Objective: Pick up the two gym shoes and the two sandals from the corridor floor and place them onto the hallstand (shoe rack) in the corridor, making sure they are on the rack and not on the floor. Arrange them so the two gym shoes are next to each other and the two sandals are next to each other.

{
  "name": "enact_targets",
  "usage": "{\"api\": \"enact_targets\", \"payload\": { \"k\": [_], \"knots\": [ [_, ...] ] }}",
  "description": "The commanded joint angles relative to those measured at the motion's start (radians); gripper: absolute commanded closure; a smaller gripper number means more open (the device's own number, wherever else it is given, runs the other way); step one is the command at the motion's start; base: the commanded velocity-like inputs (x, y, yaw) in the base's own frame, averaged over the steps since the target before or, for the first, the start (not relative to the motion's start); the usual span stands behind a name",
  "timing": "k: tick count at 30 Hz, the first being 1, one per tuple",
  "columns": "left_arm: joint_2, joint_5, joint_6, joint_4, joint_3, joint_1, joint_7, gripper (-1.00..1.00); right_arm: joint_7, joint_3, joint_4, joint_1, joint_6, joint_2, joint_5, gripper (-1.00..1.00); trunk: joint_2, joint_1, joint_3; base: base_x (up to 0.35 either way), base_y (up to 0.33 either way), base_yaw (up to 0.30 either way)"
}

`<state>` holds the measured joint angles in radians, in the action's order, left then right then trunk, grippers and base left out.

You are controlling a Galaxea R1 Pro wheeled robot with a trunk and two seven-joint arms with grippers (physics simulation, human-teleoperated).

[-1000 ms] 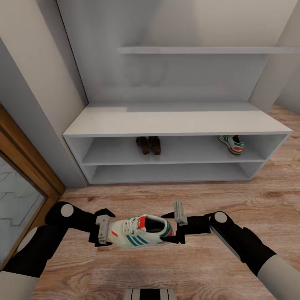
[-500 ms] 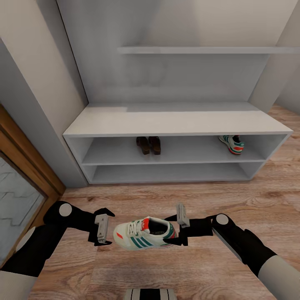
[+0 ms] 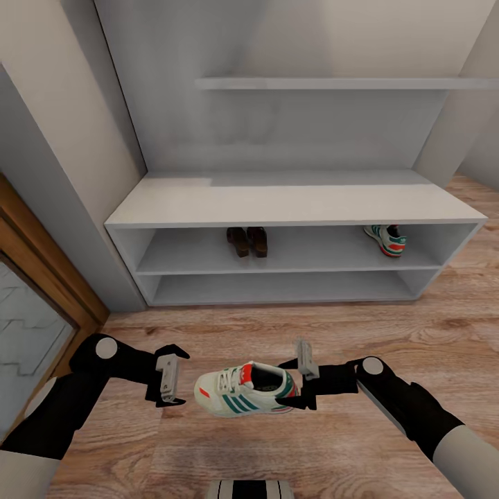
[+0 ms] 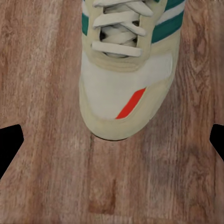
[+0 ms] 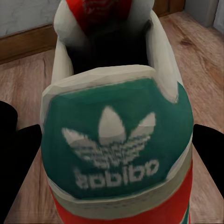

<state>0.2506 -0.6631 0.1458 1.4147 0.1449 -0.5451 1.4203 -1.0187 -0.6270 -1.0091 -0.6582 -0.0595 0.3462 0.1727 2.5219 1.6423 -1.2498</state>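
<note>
Right fingers (image 3: 303, 385) clamp the gym shoe (image 3: 246, 389) heel, toe pointing toward the spread, empty left fingers (image 3: 168, 378).

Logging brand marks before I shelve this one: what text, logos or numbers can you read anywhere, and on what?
"adidas" with a trefoil logo above it, white on the green heel tab of the gym shoe at the right end effector; the letters are soft.
Gym shoe on the hallstand upper shelf: too small to show any text.
Sandals: nothing readable.
</note>
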Motion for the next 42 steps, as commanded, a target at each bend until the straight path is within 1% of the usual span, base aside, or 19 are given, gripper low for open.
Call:
{"api": "enact_targets", "payload": {
  "k": [1,6,8,9,11,12,15,16,19,20,23,24,26,27,30,32,34,36,42],
  "knots": [
    [0.000,0.000,0.000,0.000,0.000,0.000,0.000,-1.00,-0.001,0.000,0.000,0.000,0.000,0.000,0.001,1.00,0.000,0.000,0.000,0.000,0.000,0.000],
    [0.000,0.012,0.000,-0.001,-0.036,0.001,0.000,-1.00,0.001,0.005,0.021,-0.001,-0.001,0.038,0.003,1.00,0.000,0.000,0.000,0.000,0.000,0.000],
    [0.000,0.020,-0.001,-0.003,-0.055,0.001,-0.001,-1.00,0.002,0.026,0.033,-0.001,-0.002,0.064,0.006,1.00,0.000,0.000,0.000,0.000,0.000,0.000],
    [0.000,0.020,-0.001,-0.003,-0.055,0.001,-0.001,-1.00,0.002,0.026,0.033,-0.001,-0.002,0.064,0.006,1.00,0.000,0.000,0.000,0.000,0.000,0.000],
    [-0.001,0.025,-0.001,-0.004,-0.069,0.002,-0.001,-1.00,0.000,0.071,0.044,0.000,-0.001,0.090,0.008,1.00,0.000,0.000,0.000,0.000,0.000,0.000],
    [-0.001,0.025,-0.001,-0.004,-0.069,0.002,-0.001,-1.00,0.000,0.071,0.044,0.000,-0.001,0.090,0.008,1.00,0.000,0.000,0.000,0.000,0.000,0.000],
    [-0.003,0.029,-0.001,-0.007,-0.082,0.002,-0.001,-1.00,-0.004,0.174,0.059,0.004,0.001,0.124,0.008,1.00,0.000,0.000,0.000,0.000,0.000,0.000],
    [-0.003,0.029,-0.001,-0.007,-0.082,0.002,-0.001,-1.00,-0.004,0.174,0.059,0.004,0.001,0.124,0.008,1.00,0.000,0.000,0.000,0.000,0.000,0.000],
    [-0.003,0.031,-0.001,-0.010,-0.088,0.002,-0.001,-1.00,-0.009,0.285,0.073,0.017,0.003,0.152,0.006,1.00,0.000,0.000,0.000,0.000,0.000,0.000],
    [-0.003,0.031,-0.001,-0.010,-0.088,0.002,-0.001,-1.00,-0.009,0.285,0.073,0.017,0.003,0.152,0.006,1.00,0.000,0.000,0.000,0.000,0.000,0.000],
    [-0.003,0.033,-0.002,-0.013,-0.091,0.003,-0.002,-1.00,-0.021,0.370,0.080,0.035,0.003,0.179,0.005,1.00,0.000,0.000,0.000,0.000,0.000,0.000],
    [-0.003,0.033,-0.002,-0.013,-0.091,0.003,-0.002,-1.00,-0.021,0.370,0.080,0.035,0.003,0.179,0.005,1.00,0.000,0.000,0.000,0.000,0.000,0.000],
    [-0.004,0.033,-0.002,-0.014,-0.092,0.003,-0.002,-1.00,-0.033,0.408,0.083,0.044,0.004,0.194,0.004,1.00,0.000,0.000,0.000,0.000,0.000,0.000],
    [-0.004,0.033,-0.002,-0.014,-0.092,0.003,-0.002,-1.00,-0.033,0.408,0.083,0.044,0.004,0.194,0.004,1.00,0.000,0.000,0.000,0.000,0.000,0.000],
    [-0.004,0.034,-0.003,-0.016,-0.093,0.003,-0.003,-1.00,-0.045,0.441,0.085,0.052,0.005,0.212,0.004,1.00,0.000,0.000,0.000,0.000,0.000,0.000],
    [-0.004,0.034,-0.003,-0.016,-0.093,0.003,-0.003,-1.00,-0.048,0.448,0.085,0.054,0.005,0.217,0.004,1.00,0.000,0.000,0.000,0.000,0.000,0.000],
    [-0.015,0.022,0.004,-0.027,-0.105,0.015,-0.015,-1.00,-0.035,0.460,0.097,0.042,0.016,0.206,-0.008,1.00,0.000,0.000,0.000,0.000,0.000,0.000],
    [-0.026,0.034,0.004,-0.039,-0.116,0.026,-0.026,-1.00,-0.023,0.471,0.108,0.031,0.027,0.195,-0.019,1.00,0.000,0.000,0.000,0.000,0.000,0.000],
    [-0.060,0.035,0.004,-0.073,-0.149,0.060,-0.060,-1.00,0.013,0.506,0.142,-0.003,0.061,0.161,-0.052,1.00,0.000,0.000,0.000,0.000,0.000,0.000]
  ]
}}
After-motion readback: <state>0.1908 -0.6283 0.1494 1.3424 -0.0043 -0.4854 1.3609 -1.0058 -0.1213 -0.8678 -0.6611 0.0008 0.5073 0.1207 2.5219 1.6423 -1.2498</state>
